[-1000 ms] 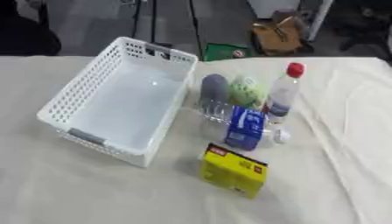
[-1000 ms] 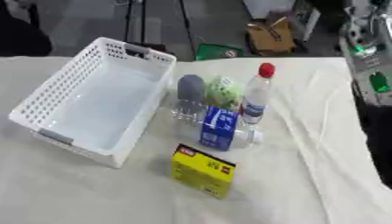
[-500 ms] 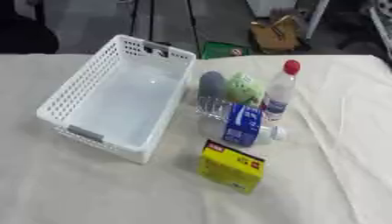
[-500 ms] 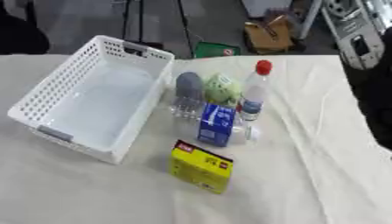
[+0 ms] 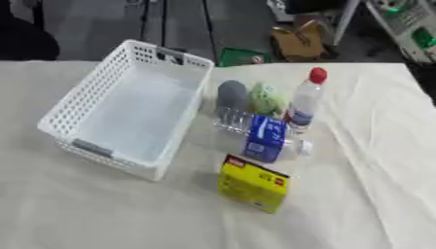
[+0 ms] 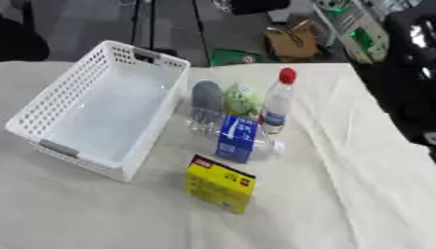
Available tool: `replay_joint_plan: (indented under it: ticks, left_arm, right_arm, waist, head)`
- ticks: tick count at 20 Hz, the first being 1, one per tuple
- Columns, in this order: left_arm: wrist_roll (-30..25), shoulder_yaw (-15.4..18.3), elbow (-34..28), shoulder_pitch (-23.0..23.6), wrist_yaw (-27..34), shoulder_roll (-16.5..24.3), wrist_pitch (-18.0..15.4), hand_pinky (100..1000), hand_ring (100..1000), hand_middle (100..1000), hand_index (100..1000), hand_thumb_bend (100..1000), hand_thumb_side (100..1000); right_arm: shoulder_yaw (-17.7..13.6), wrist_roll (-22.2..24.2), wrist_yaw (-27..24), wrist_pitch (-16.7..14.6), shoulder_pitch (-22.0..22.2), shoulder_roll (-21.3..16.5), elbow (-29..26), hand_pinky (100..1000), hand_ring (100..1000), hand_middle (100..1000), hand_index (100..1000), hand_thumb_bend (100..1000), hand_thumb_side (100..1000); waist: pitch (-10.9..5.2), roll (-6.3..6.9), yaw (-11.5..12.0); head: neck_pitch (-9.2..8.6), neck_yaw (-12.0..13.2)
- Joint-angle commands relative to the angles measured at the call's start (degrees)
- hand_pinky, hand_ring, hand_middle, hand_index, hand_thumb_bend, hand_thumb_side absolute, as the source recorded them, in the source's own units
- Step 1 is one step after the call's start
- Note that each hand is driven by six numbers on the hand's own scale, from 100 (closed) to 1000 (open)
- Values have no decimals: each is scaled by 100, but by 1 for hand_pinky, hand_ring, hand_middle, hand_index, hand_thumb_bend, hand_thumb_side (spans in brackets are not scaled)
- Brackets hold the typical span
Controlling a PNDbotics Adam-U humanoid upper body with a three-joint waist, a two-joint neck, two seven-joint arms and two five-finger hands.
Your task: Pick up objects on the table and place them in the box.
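A white slotted basket (image 5: 81, 97) stands on the left of the cloth-covered table, with nothing inside. To its right is a cluster: a grey rounded object (image 5: 231, 95), a pale green object (image 5: 266, 99), and an upright clear bottle with a red cap (image 5: 305, 102). In front of them a clear bottle with a blue label (image 5: 264, 137) lies on its side. A yellow box (image 5: 252, 183) stands nearer to me. My right arm and part of its hand show at the top right.
The black part of my right arm fills the right edge of the right eye view, beside the table's right side. Past the far table edge on the floor are a brown carton (image 5: 298, 41) and a green item (image 5: 238, 56). The cream cloth (image 5: 374, 146) is wrinkled on the right.
The whole picture has shifted and tilted slightly, so the camera moved. The objects keep their places. The black part of my right arm at the right edge has grown in the right eye view.
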Motion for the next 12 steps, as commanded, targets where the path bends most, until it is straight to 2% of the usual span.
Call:
replay_joint_plan:
  ticks: [1, 6, 12]
  left_arm:
    - [-9, -14, -104, -28, 30, 136, 32, 807, 789, 777, 793, 100, 730]
    - [-14, -13, -104, -43, 34, 116, 72, 807, 789, 776, 792, 100, 731]
    - [-23, -6, -104, -53, 22, 98, 101, 808, 789, 776, 791, 100, 730]
  right_arm:
    - [61, 207, -242, 202, -169, 54, -169, 911, 909, 831, 959, 349, 1000]
    - [140, 348, -354, 535, -49, 242, -182, 912, 916, 830, 957, 383, 1000]
    - [166, 647, -550, 553, 172, 260, -101, 911, 920, 826, 952, 403, 1000]
  waist:
    - [-135, 12, -18]
    - [-127, -1, -58]
    - [-96, -6, -88]
  head:
    - [-28, 13]
    - [-82, 36]
    - [-117, 66]
